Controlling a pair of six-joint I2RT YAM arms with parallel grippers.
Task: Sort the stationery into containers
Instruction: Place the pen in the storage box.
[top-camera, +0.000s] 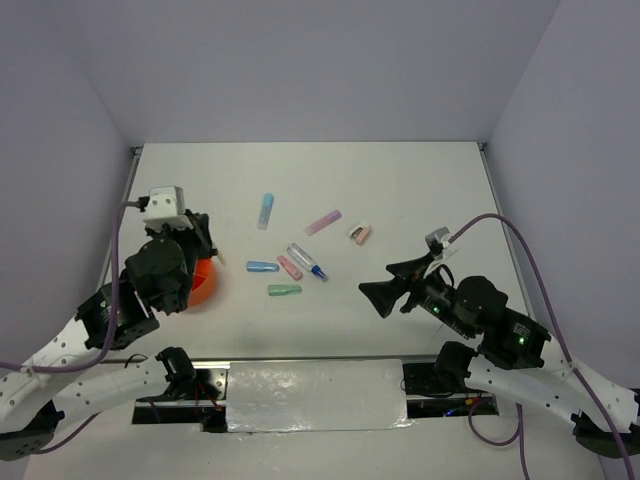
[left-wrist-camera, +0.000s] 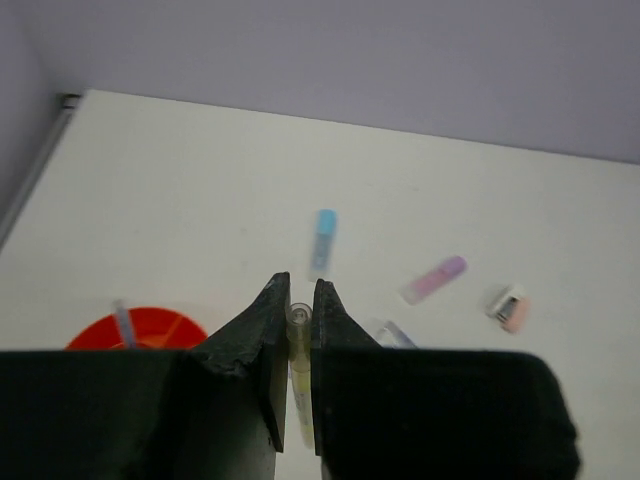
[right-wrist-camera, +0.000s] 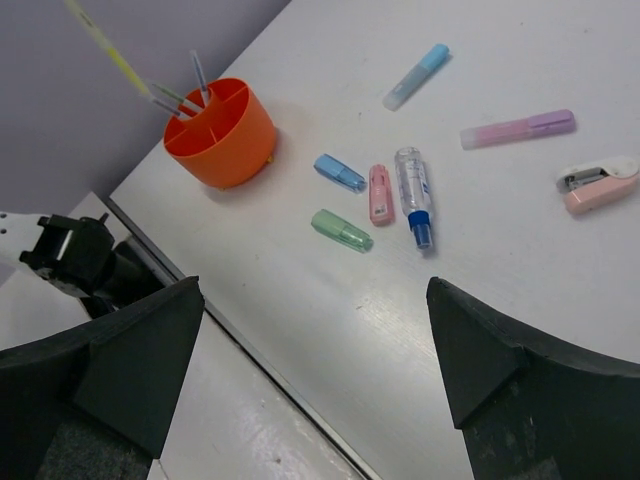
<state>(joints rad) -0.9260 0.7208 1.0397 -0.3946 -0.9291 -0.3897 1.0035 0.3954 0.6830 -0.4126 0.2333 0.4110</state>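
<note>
Left gripper (left-wrist-camera: 298, 290) clamps a thin pale-yellow plastic pen (left-wrist-camera: 299, 385), which slants down toward the small round orange plastic cup (right-wrist-camera: 222, 135) at near left, holding 2 or more thin pens (right-wrist-camera: 200, 75). Right gripper (right-wrist-camera: 310, 295) hovers agape, empty. Step: depositing. Next likely needs the tip inside the rim, then release.

— Where is the top camera sitting?
— It is hanging above and behind both arms, looking down on the whole bench (top-camera: 400, 180) from far off.
— And the left wrist one?
— It is riding right behind the left claw (left-wrist-camera: 300, 285), peering forward from high over the bench, with the orange cup (left-wrist-camera: 165, 328) showing just left of the claw.
— The right one?
— It is looking past the right claw (right-wrist-camera: 310, 290) from a bit lower. All three are sharing the cup and the long pink piece (left-wrist-camera: 433, 279).
</note>
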